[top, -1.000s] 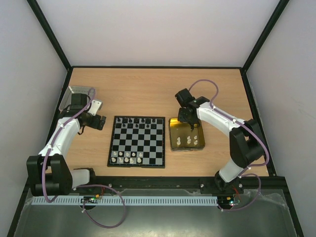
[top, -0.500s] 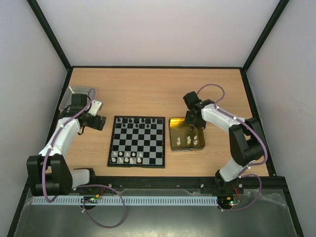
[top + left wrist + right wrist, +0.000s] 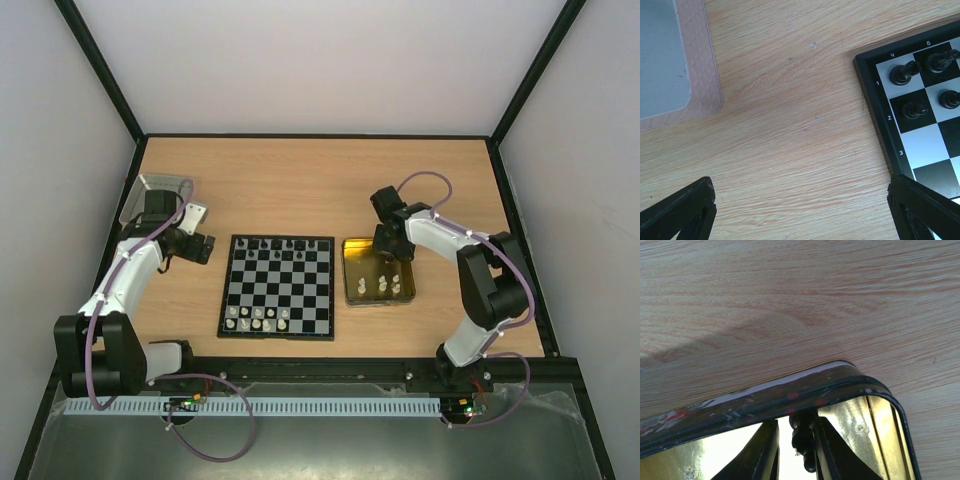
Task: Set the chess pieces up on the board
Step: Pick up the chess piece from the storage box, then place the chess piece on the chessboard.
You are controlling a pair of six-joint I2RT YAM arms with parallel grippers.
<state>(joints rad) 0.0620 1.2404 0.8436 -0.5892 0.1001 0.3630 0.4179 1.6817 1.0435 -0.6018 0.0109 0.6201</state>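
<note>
Gold tin tray [image 3: 790, 395], its rim curving just ahead of my right gripper [image 3: 796, 427], which is closing around a black chess piece [image 3: 803, 445] at lower centre. My left gripper [image 3: 800, 200] stands wide apart beside the board [image 3: 920, 115], with the grey lid [image 3: 660, 55] at upper left.

The table [image 3: 790, 125] between the left fingers [image 3: 680, 215] was seen as matt, smooth wood grain. Around the right fingers [image 3: 760, 455], the tray [image 3: 885, 420] was shown as mirror-bright gold metal, its rim scuffed; the black piece [image 3: 802, 437] between them was glossy.
</note>
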